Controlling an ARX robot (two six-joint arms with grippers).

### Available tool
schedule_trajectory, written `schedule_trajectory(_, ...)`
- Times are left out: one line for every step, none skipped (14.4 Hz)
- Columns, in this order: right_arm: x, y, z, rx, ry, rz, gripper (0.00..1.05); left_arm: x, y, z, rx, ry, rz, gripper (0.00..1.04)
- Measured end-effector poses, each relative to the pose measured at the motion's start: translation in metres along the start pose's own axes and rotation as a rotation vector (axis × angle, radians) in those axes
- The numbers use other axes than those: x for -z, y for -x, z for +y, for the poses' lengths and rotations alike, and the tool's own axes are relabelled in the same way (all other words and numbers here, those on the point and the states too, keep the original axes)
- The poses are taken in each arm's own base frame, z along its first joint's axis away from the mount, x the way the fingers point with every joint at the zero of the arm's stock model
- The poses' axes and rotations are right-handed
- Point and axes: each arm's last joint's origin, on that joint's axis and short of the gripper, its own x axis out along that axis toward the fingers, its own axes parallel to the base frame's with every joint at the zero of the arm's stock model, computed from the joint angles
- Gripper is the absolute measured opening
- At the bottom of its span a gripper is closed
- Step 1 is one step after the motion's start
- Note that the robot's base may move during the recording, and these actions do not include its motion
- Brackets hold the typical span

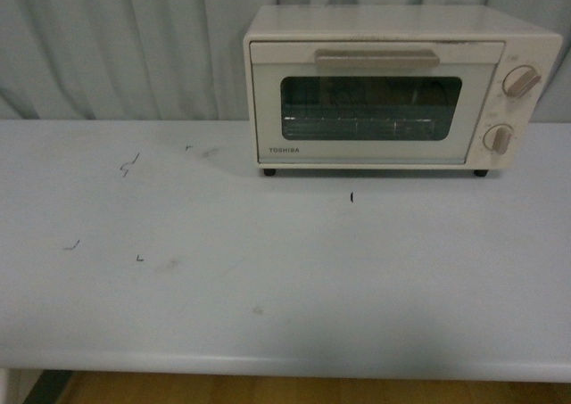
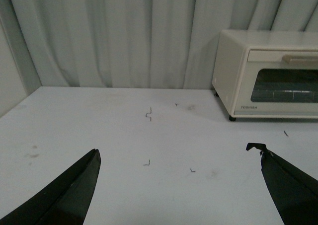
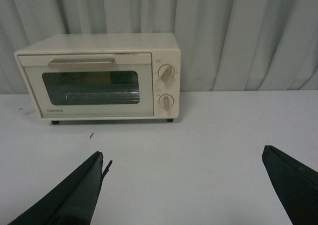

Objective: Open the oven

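The oven [image 1: 401, 87] is set at the far right of the table [image 1: 268, 288], door closed, its bar handle [image 1: 376, 60] laid horizontally along the door top. The left gripper [image 2: 175, 153] and right gripper [image 3: 184, 158] are spread wide, empty; the right is judged nearer

The oven [image 1: 403, 87] is showing a smooth, cream-white painted shell with a soft half-matt sheen. Its door window [image 1: 371, 108] is looking like dark glossy glass, and the wire rack [image 1: 357, 126] behind it is glinting like thin metal. The bar handle [image 1: 376, 60] and the two knobs [image 1: 521, 81] are looking like matt tan plastic. The table [image 1: 268, 279] is presenting a smooth, pale, matt top with some small dark marks and smudges. The curtain [image 1: 134, 47] is hanging as soft grey cloth in folds. The left gripper [image 2: 174, 150] and the right gripper [image 3: 183, 152] are showing fingers [image 2: 64, 200] of matt black, plastic-looking material. Under the table edge, a strip of floor [image 1: 312, 391] is looking like wood.
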Motion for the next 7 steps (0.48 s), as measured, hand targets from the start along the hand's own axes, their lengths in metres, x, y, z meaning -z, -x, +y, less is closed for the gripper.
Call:
schedule_trajectory(-0.0003,0.0,0.0,0.0,0.0,-0.003,0.98,-0.0003,0.0,0.0,0.0,0.0,-0.003,0.98)
schedule_trajectory(-0.0004,0.0,0.0,0.0,0.0,-0.004,0.98,-0.0002,0.0,0.0,0.0,0.0,-0.002,0.98)
schedule_trajectory(-0.0003,0.0,0.0,0.0,0.0,-0.003,0.98,-0.0009,0.0,0.0,0.0,0.0,-0.007,0.98)
schedule_trajectory(0.0002,-0.0001,0.0,0.0,0.0,0.003,0.98,0.0002,0.0,0.0,0.0,0.0,0.003,0.98)
schedule_trajectory(0.0001,0.0,0.0,0.0,0.0,0.001,0.98,-0.0002,0.0,0.0,0.0,0.0,-0.001,0.98)
schedule_trajectory(0.0001,0.0,0.0,0.0,0.0,0.001,0.98,-0.0001,0.0,0.0,0.0,0.0,0.0,0.98)
schedule_trajectory(0.0001,0.0,0.0,0.0,0.0,0.001,0.98,-0.0001,0.0,0.0,0.0,0.0,0.0,0.98)
